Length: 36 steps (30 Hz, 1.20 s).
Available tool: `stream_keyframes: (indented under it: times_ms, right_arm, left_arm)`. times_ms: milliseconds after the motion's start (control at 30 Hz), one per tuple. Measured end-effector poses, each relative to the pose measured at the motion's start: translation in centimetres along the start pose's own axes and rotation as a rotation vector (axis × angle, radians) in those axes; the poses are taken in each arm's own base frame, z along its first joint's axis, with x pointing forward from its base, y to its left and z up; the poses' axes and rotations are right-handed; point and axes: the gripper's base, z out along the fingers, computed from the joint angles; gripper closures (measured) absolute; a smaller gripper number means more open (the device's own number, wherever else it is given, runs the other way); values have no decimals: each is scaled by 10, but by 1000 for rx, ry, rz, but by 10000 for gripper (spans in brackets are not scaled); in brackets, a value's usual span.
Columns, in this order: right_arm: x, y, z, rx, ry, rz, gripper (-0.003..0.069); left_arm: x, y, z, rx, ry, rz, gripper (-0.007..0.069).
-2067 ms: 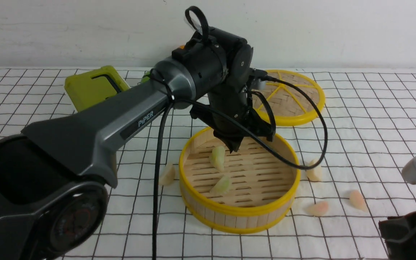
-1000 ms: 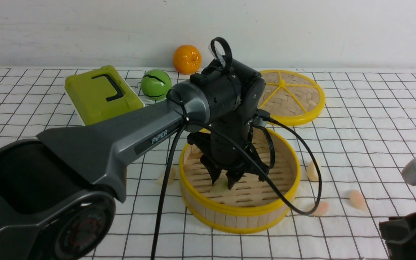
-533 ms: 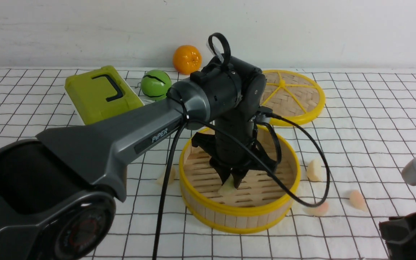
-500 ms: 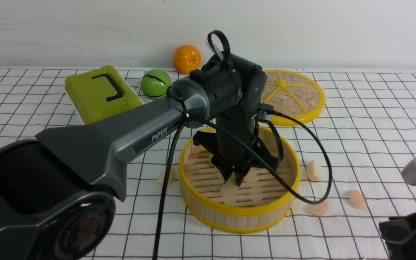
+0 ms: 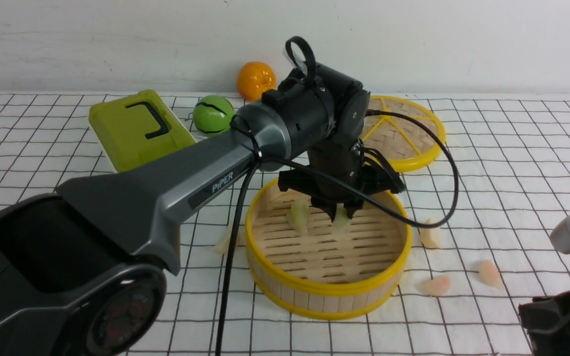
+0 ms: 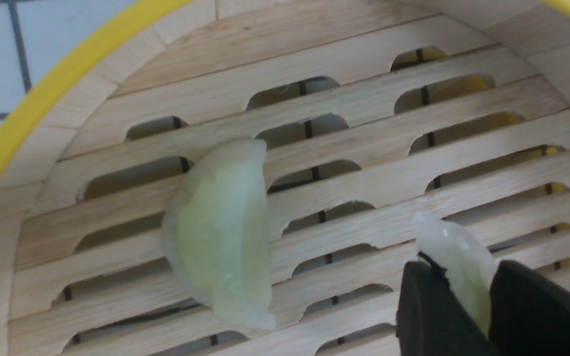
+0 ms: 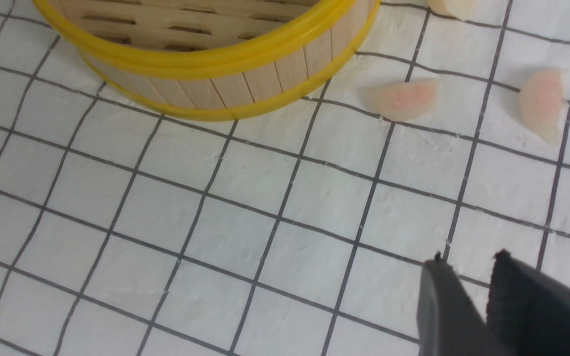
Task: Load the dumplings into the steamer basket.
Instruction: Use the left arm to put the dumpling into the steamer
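Observation:
The steamer basket (image 5: 327, 289) stands mid-table, its slatted floor (image 6: 364, 99) filling the left wrist view. My left gripper (image 5: 342, 213) hangs inside it near the far wall, shut on a pale green dumpling (image 5: 340, 225) (image 6: 455, 262) held off the floor. The other green dumpling (image 5: 299, 216) (image 6: 220, 237) lies on the slats beside it. On the cloth lie a cream dumpling (image 5: 225, 241) left of the basket, a cream one (image 5: 431, 236) to its right, and two pinkish ones (image 5: 437, 285) (image 5: 490, 273) (image 7: 403, 99) (image 7: 542, 104). My right gripper (image 7: 468, 262) hovers over bare cloth, jaws slightly apart and empty.
The woven lid (image 5: 408, 133) lies behind the basket. A green box (image 5: 136, 126), a green ball (image 5: 213, 114) and an orange (image 5: 255, 80) sit at the back left. The left arm's cable (image 5: 443, 198) loops over the basket's right rim.
My left gripper closed on the green dumpling near the basket's front, lifted it and carried it toward the far side of the basket. The right arm stayed still.

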Motion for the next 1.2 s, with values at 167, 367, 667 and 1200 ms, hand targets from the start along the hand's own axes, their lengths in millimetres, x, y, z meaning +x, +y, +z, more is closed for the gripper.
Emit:
stream_keyframes:
  times_ms: [167, 367, 667, 1200]
  right_arm:
    - [0, 0, 0, 0, 0, 0, 510]
    - [0, 1, 0, -8, -1, 13, 510]
    - [0, 1, 0, -11, -1, 19, 510]
    - [0, 1, 0, -13, -2, 22, 503]
  left_arm:
    - [2, 3, 18, -37, 1, 14, 477]
    - [2, 4, 18, -47, -7, 21, 454]
    - [-2, 5, 18, -62, -50, -3, 375]
    - [-18, 7, -35, -121, -107, 93, 387]
